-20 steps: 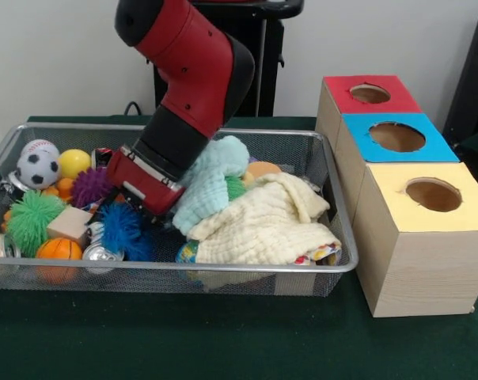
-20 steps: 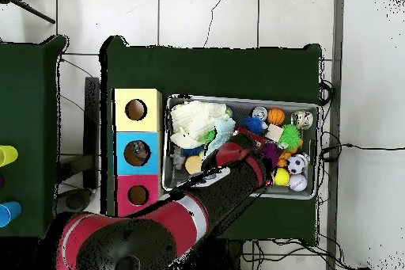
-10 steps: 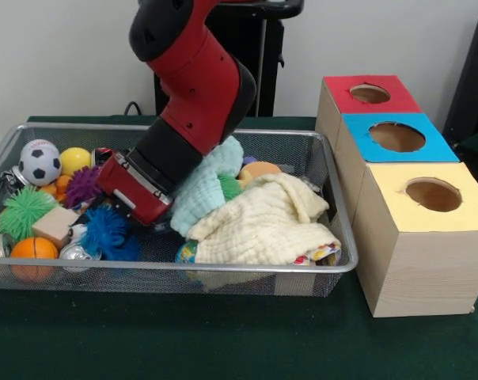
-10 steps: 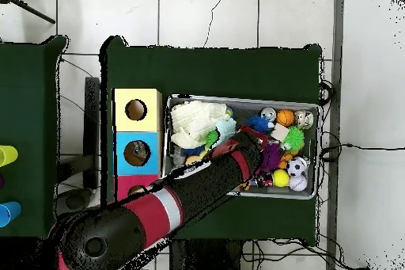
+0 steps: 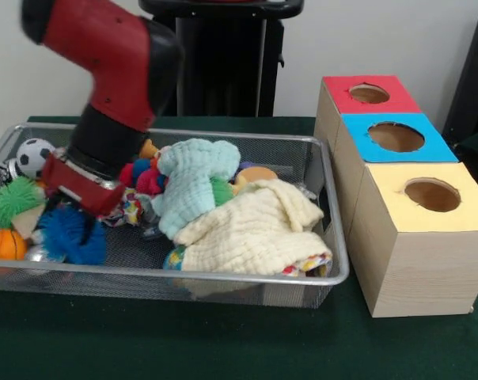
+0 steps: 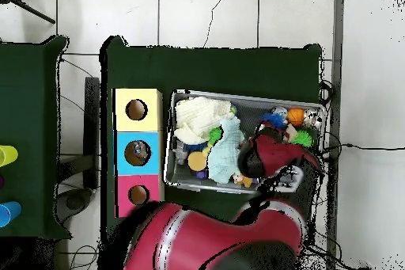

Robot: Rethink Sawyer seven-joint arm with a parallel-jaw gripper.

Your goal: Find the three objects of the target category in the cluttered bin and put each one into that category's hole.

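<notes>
- The wire-mesh bin (image 5: 223,277) sits on the green-covered counter (image 5: 223,340), and it looks skewed in the overhead view, not square to the boxes beside it.
- The red and black arm (image 5: 112,71) reaches down into the bin's toy-filled end. Its red wrist block is low among the toys, just above a blue spiky ball (image 5: 69,236).
- The tool itself is buried behind the wrist and the clutter, so I cannot tell whether it is spread or closed, or holding anything.
- Around the wrist I can see a green spiky ball (image 5: 13,199), an orange basketball (image 5: 3,244) and a soccer ball (image 5: 35,154) near the far rim.
- A mint-green cloth (image 5: 193,186) lies heaped in the middle of the bin, and a cream cloth (image 5: 251,229) is bunched next to it toward the boxes.
- An orange ball (image 5: 257,173) peeks out behind the cream cloth.
- No crushed clear bottle is plainly visible from either view; if any are in the bin, they are hidden.
- Beside the bin stand three wooden boxes in a row, each with a round hole on top: yellow (image 5: 429,194) nearest the camera, blue (image 5: 396,137) in the middle, red (image 5: 369,93) farthest.
</notes>
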